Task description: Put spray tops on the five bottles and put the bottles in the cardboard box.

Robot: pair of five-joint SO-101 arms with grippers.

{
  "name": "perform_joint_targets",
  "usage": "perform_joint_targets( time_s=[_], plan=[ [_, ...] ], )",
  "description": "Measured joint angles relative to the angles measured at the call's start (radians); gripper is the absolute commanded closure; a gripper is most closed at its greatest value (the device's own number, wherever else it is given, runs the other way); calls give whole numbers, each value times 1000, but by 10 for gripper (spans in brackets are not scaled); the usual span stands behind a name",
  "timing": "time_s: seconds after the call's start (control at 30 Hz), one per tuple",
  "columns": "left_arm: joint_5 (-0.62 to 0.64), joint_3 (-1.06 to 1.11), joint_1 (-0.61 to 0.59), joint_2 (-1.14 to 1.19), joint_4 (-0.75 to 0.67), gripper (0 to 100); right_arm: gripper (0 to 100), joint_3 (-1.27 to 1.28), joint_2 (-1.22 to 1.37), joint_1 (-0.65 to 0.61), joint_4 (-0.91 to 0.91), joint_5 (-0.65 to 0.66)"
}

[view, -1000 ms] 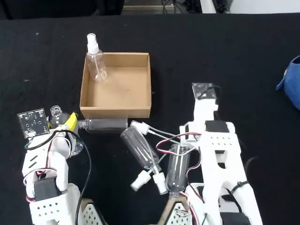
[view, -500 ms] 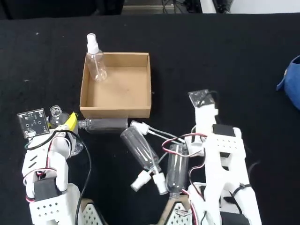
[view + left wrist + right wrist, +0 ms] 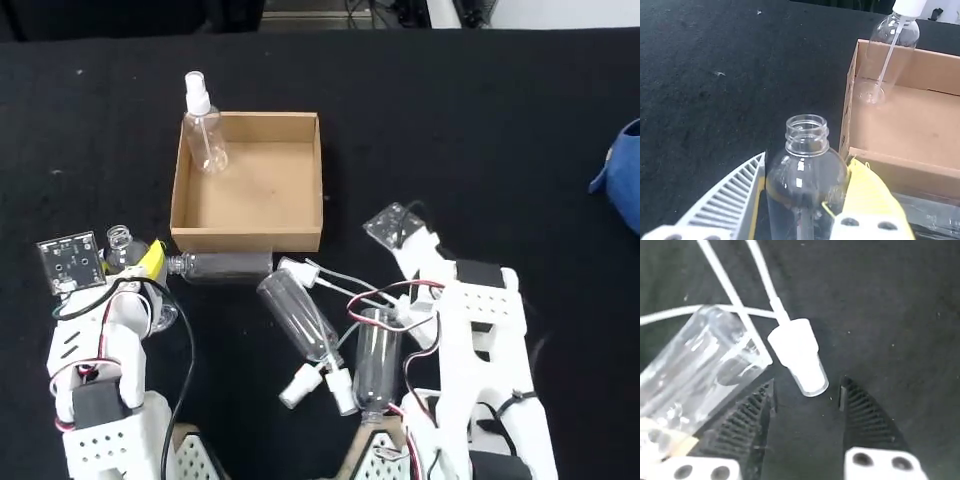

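The cardboard box (image 3: pixel 322 190) sits open on the black table (image 3: pixel 500 120), and one bottle with a spray top (image 3: pixel 205 125) stands upright in its far left corner, the thin tube visible inside it in the left wrist view. Just outside the box's near left corner, the left gripper (image 3: pixel 807 165) has its fingers closed on an uncapped bottle (image 3: pixel 806 150), one white finger and one yellow finger pressed against its sides; the bottle is upright with its open neck on top. Three more clear bottles lie on their sides on the table: one (image 3: pixel 215 266) just in front of the box's near wall and parallel to it, a second (image 3: pixel 298 315) lying diagonally beside it, and a third (image 3: pixel 378 362) close to the right arm. A loose white spray top (image 3: pixel 797 360) with its tube trailing away lies near the flat end of the third bottle. The right gripper (image 3: pixel 807 385) hovers over it with its fingers open, one on each side of the top and not touching it. Two more spray tops (image 3: pixel 300 385) lie side by side near the front edge, between the arms. A blue object (image 3: pixel 625 185) shows at the table's right edge.
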Motion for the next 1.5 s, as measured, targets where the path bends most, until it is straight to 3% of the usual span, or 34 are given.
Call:
perform_joint_targets(
  time_s=[0.13, 0.37, 0.5, 0.7, 1.07, 1.17, 1.3, 1.5],
  plan=[
    [0, 0, 0, 0, 0, 970, 818, 15, 0, 0, -20, 80],
    [0, 0, 0, 0, 0, 970, 825, 166, 0, 0, -267, 101],
    [0, 0, 0, 0, 0, 970, 996, 198, 0, 0, -319, 103],
    [0, 0, 0, 0, 0, 970, 988, 187, 0, 40, -319, 103],
    [0, 0, 0, 0, 0, 970, 987, -270, 0, 417, 141, 86],
    [0, 0, 0, 0, 0, 970, 986, -288, 0, 489, 149, -60],
    [0, 0, 0, 0, 0, 970, 973, -259, 0, 562, 64, -364],
    [0, 0, 0, 0, 0, 970, 747, -94, 0, 578, -160, -740]
  ],
)
